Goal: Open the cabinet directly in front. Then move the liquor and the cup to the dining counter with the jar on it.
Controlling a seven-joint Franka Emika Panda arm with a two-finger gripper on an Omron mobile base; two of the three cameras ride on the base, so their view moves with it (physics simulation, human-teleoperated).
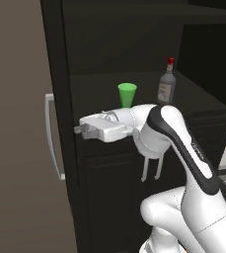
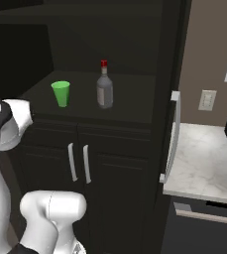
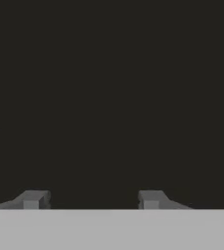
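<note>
Fingers (image 3: 33, 199) stand apart with nothing between them, and the hand view past them is flat dark wood, so they face a panel of the cabinet (image 1: 60, 59) at close range and grip nothing; in the left base view they point sideways at the inner face of the left door (image 1: 53, 136), level with the front edge of the shelf (image 2: 125, 106); my reading is that they are there because of that door, not because of anything on the shelf; both tall doors are swung wide, the left door with its pale bar handle turned out to the left, the right door (image 2: 173, 134) edge-on with its handle facing the room, so the opening step looks done; the cup (image 1: 127, 94) stands upright on the shelf, near the front and closest to the arm (image 1: 173, 133), which makes it the easier first reach; the liquor (image 1: 167, 84) stands upright beside it, apart from it and a little further back, its red cap well above the cup's rim; neither is touched; the lower doors (image 2: 78, 161) under the shelf are shut; a marble tabletop (image 2: 204, 158) lies to the right of the cabinet, but no jar shows on it, so I cannot tell whether it is the dining counter; the fingers need to turn from the door toward the shelf
</note>
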